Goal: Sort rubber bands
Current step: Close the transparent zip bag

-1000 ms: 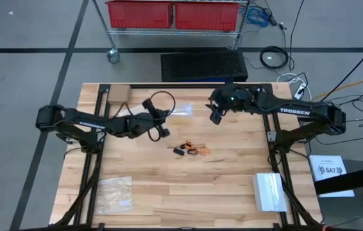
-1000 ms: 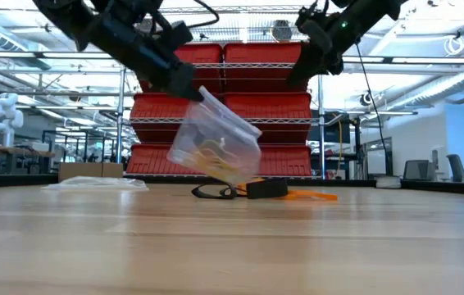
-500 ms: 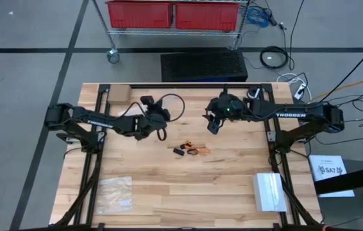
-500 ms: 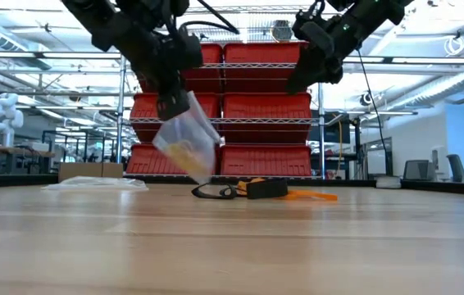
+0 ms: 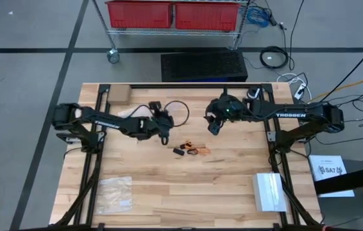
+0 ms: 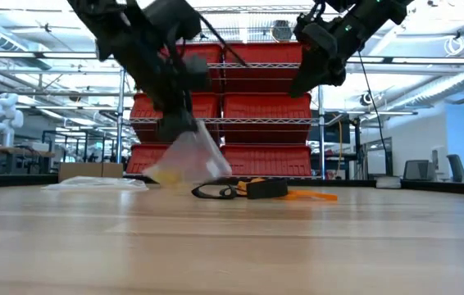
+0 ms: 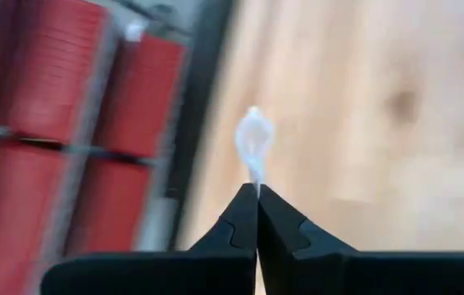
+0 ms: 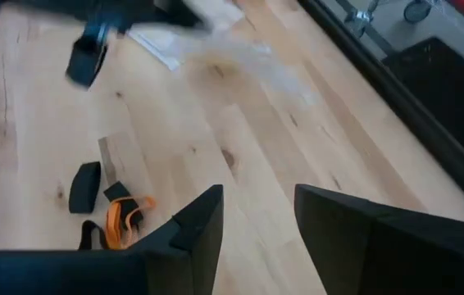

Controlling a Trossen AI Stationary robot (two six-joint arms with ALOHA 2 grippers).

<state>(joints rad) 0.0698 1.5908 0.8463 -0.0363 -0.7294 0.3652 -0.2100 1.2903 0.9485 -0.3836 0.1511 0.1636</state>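
Observation:
A small pile of orange and black rubber bands (image 5: 192, 150) lies on the wooden table near its middle, also in the low view (image 6: 258, 190) and the right wrist view (image 8: 122, 215). A clear plastic bag (image 6: 188, 157) with yellow-tan bands in its lower corner hangs from my left gripper (image 6: 175, 124), which is shut and stands just left of the pile (image 5: 164, 133). My right gripper (image 5: 213, 126) hovers open above the table, on the far right of the pile (image 8: 258, 220). My left gripper pinches a thin edge of the clear bag (image 7: 254, 174) between its two shut fingertips, coming from above at a slant. The bag hangs below the fingers, tilted, and its lower corner (image 6: 160, 174) is down at the table top.
A second clear bag (image 5: 115, 194) lies flat near the table's near left corner. A white box (image 5: 269, 191) sits at the near right, and a tan card (image 5: 118, 95) at the far left corner. Red bins on a wire rack (image 6: 240, 106) stand beyond the far edge.
My left gripper has turned but still slants, and has come lower. The bag has swung from sticking out toward the pile to hanging beneath the fingers, then sunk until its lower corner reached the table. My right gripper has shifted slightly toward the near edge.

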